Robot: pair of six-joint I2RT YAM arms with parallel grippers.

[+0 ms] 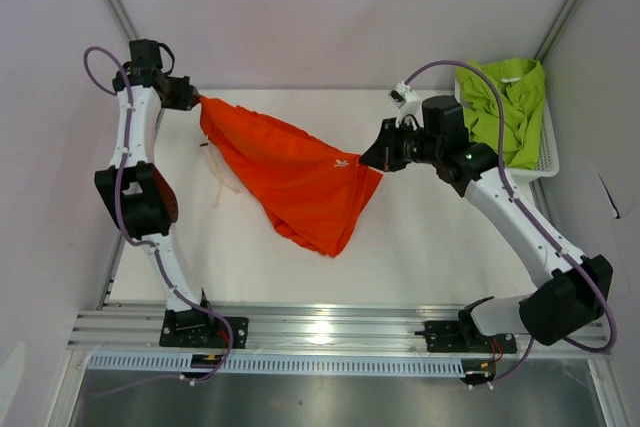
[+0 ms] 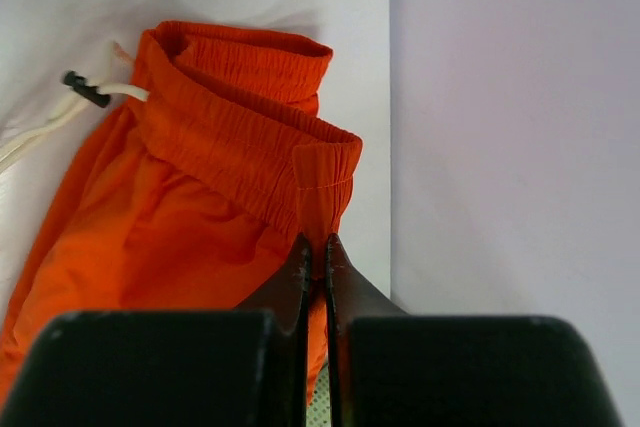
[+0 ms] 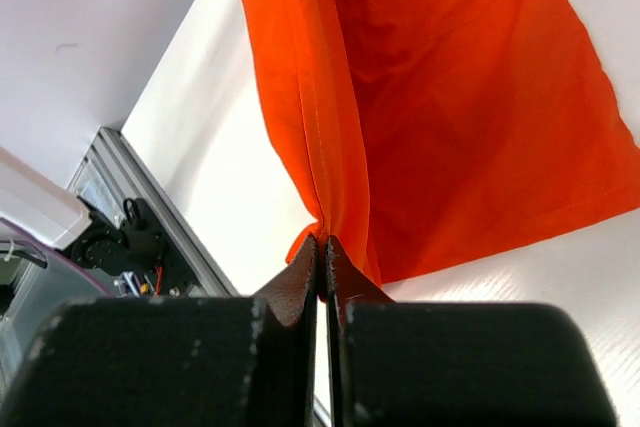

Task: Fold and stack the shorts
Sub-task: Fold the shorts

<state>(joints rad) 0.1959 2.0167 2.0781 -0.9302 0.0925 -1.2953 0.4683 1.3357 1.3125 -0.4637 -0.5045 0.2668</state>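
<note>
Apparently two shorts: orange pair [image 1: 295,182] in two grippers [image 1: 199,99] [image 1: 366,161], green pair [image 1: 505,112] apart.

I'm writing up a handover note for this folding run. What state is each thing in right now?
orange shorts, unfolded, strung between both tools, sagging in the middle
left tool, shut on a corner of the waistband
right tool, shut on an edge of the orange shorts
drawstring, loose, dangling from the waistband
green shorts, crumpled, draped in the basket
basket, upright at the far right, holding the green shorts
</note>
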